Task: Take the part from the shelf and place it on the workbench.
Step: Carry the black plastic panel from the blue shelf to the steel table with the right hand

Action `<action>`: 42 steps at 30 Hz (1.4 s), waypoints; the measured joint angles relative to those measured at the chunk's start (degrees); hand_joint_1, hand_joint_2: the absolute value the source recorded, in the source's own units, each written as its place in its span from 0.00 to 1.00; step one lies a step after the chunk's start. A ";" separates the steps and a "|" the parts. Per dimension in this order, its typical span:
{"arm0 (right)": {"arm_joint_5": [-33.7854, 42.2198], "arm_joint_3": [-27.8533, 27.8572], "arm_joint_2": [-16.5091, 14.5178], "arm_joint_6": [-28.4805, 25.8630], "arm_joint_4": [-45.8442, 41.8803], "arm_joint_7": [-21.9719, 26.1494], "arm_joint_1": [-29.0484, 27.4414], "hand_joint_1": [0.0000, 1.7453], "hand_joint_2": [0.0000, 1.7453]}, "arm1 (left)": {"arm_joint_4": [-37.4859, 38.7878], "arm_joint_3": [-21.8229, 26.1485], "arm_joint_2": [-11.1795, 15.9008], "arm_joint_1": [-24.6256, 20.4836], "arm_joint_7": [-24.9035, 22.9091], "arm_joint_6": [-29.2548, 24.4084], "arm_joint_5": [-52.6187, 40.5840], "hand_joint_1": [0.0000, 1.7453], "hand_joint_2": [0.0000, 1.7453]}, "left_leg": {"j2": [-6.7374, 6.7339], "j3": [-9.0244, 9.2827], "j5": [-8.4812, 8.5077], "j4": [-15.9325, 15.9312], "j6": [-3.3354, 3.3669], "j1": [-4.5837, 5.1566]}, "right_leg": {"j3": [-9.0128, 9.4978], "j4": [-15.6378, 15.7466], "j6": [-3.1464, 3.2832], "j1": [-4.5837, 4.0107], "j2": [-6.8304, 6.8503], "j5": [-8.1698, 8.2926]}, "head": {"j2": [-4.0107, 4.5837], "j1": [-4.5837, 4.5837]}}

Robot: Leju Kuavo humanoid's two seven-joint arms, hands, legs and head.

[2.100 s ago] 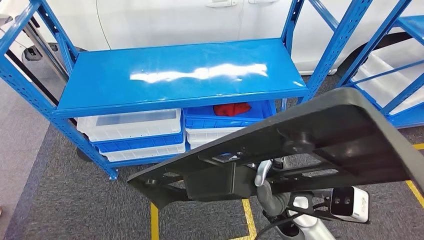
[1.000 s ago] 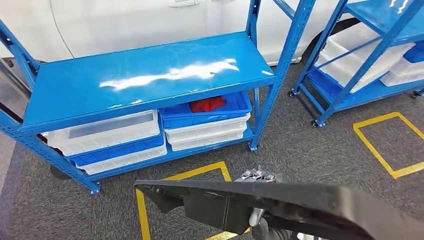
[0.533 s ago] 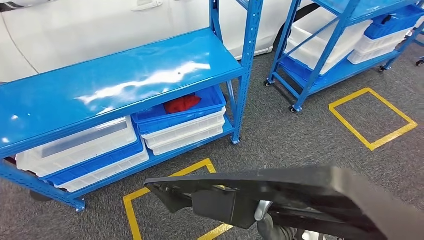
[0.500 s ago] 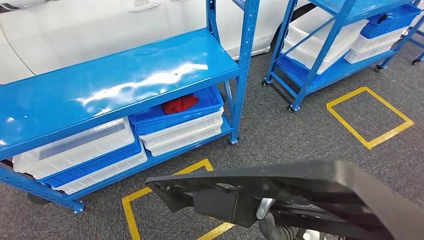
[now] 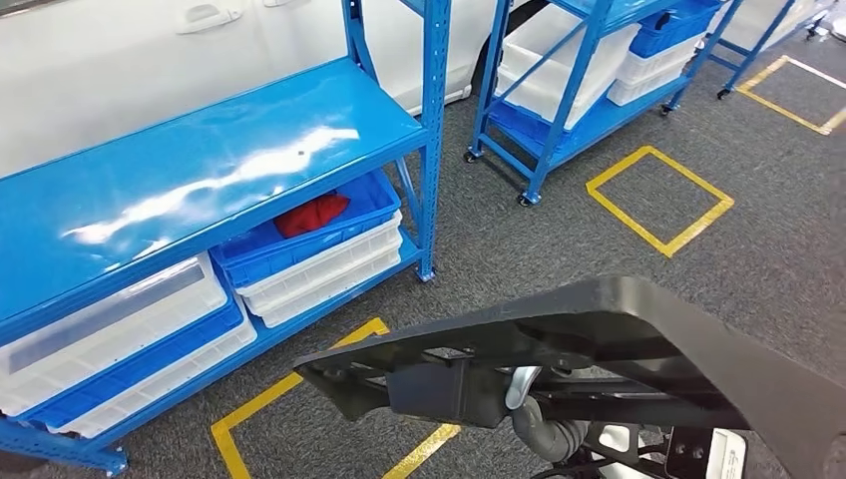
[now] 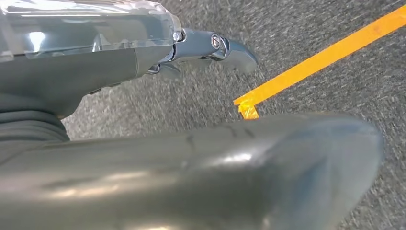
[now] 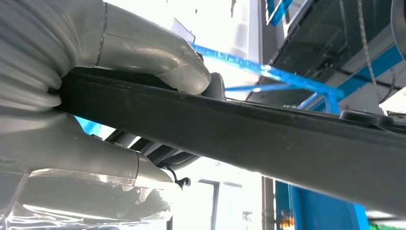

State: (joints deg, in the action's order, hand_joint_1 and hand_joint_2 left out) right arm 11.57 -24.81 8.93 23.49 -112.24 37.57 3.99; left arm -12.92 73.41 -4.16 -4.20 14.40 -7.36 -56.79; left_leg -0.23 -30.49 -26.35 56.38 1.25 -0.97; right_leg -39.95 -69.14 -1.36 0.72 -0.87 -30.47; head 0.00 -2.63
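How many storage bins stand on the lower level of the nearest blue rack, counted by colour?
White bins: 4
Blue bins: 2
Total: 6

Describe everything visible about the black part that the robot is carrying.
The black part is a long, flat panel that looks like matt moulded plastic, with ribs, openings and a boxy block on its underside. It lies nearly level across the lower head view, above grey carpet and yellow floor tape, away from the blue shelf. The right robot hand grips its edge, thumb on one face and fingers on the other. The left wrist view shows a smooth rounded dark surface, which is the left thumb, not the panel.
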 joint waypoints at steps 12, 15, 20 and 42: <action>5.10 0.00 0.55 -1.99 2.54 0.00 3.72 1.00 1.00 | -0.02 0.53 1.50 -0.49 0.80 0.56 -0.28 0.00 0.00 | -5.21 0.30 -2.29 1.69 -2.38 0.68 | 5.82 11.27 2.38 -0.52 2.90 5.48 | 0.00 -0.01; 5.45 0.07 0.58 -1.47 2.80 0.00 3.94 1.00 1.00 | -0.02 0.69 2.02 -0.25 1.07 0.87 0.08 0.00 0.00 | -1.29 -3.73 -7.49 10.98 -2.96 0.38 | 5.77 11.47 3.10 -0.30 0.89 5.75 | 0.00 -0.02; 7.51 0.98 0.62 0.04 3.46 0.00 3.68 1.00 1.00 | -0.02 0.82 3.20 0.02 2.63 0.90 0.17 0.00 0.00 | 0.61 -4.54 -4.07 10.78 -2.82 0.17 | 5.87 11.11 3.06 -0.33 -3.09 5.70 | 0.00 -0.02; 7.09 4.76 -0.31 1.71 2.97 0.00 1.36 1.00 1.00 | -0.07 1.73 5.05 -0.67 2.11 1.81 0.43 0.00 0.00 | -5.75 0.19 -1.81 1.29 -1.94 0.85 | 5.85 11.31 2.48 -0.83 2.92 5.21 | 0.00 0.01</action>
State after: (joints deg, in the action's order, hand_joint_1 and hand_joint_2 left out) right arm 18.67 -20.04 8.62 25.19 -109.27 37.57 5.36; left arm -12.98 75.14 0.88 -4.87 16.51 -5.55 -56.36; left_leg -5.98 -30.30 -28.17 57.67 -0.69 -0.12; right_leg -34.10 -57.83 1.12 -0.11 2.05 -25.25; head 0.00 -2.62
